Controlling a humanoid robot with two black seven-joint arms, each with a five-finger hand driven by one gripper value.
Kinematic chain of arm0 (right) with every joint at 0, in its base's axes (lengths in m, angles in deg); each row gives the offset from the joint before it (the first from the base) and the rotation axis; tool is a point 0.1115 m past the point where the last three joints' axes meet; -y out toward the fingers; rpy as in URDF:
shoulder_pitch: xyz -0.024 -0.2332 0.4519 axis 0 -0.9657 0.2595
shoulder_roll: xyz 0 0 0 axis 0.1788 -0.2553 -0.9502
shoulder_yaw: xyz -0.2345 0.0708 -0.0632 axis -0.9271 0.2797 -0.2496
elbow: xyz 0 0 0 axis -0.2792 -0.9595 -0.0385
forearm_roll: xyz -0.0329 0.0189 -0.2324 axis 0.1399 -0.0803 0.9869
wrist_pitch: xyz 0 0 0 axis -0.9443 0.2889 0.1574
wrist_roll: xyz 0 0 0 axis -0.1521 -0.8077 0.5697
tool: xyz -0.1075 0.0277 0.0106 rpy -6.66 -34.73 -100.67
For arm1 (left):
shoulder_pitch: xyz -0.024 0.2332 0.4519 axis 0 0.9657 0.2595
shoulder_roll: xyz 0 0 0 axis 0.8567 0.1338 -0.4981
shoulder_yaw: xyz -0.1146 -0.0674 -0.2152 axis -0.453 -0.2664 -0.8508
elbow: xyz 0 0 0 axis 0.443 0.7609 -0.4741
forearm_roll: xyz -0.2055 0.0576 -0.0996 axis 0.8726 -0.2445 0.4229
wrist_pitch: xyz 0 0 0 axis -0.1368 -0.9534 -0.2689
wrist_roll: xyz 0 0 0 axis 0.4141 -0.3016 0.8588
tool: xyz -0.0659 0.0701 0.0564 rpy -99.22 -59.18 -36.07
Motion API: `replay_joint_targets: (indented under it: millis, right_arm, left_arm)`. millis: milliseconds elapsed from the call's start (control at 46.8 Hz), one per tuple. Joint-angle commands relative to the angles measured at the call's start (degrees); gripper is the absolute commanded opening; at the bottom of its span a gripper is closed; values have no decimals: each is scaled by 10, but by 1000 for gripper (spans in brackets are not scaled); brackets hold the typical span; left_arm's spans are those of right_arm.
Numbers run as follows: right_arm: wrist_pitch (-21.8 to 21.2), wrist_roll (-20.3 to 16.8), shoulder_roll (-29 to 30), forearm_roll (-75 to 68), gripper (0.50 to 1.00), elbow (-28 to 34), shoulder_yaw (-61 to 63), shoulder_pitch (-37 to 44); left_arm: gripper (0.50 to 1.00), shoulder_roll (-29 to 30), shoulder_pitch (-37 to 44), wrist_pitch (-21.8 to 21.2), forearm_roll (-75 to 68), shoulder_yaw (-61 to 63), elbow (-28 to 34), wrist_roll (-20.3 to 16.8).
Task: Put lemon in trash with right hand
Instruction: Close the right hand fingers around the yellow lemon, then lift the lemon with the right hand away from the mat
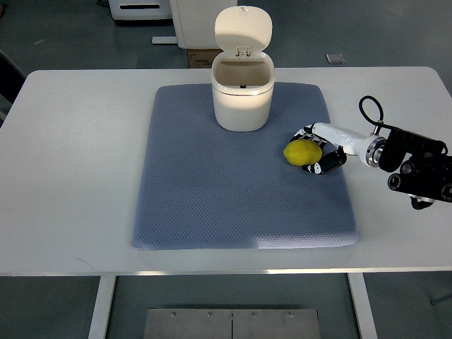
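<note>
A yellow lemon point(300, 152) lies on the blue-grey mat point(233, 191), right of the bin. My right hand point(308, 151) reaches in from the right edge, and its fingers point(326, 164) curl around the lemon from behind and in front, touching it. The lemon rests on the mat. The white trash bin point(242, 102) stands upright at the mat's far middle with its lid point(243, 30) flipped open and its mouth facing up. The bin is a short way up and left of the lemon. The left arm is out of view.
The mat lies on a white table point(78, 162). The black forearm and cable loop point(417, 159) sit over the table's right side. A cardboard box point(201, 56) and white furniture stand on the floor beyond the far edge.
</note>
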Motion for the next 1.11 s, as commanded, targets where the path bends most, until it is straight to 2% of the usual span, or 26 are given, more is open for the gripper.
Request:
replay_joint_targets:
  millis: [0,192,363,555,790,875,1089]
  right_arm:
    - [-1,1,0,0,500,0,-1,0]
    - [-6,4,-3,-12,500,2,-1,3]
    - [-7,37,-6,-40,500,3,-1,6]
    - [-9,42,-25,-62,500,1,3,14]
    - [-49,54,-73,-87,500,-10,8,57]
    - [-75,61,-84,-90,500,-48,8,67]
    - [-159,79,-76,-91,500,-208,39,61]
  left_arm:
    - [1000,0,0,0,-1,0,0,0]
    - [1000,0,0,0,-1,0,0,0]
    - [1000,0,0,0,0,0,0,0]
    - [1000,0,0,0,-1,1,0,0]
    - [1000,0,0,0,0,1,0,0]
    - [1000,0,0,0,-1,1,0,0]
    - [1000,0,0,0,0,0,0,0]
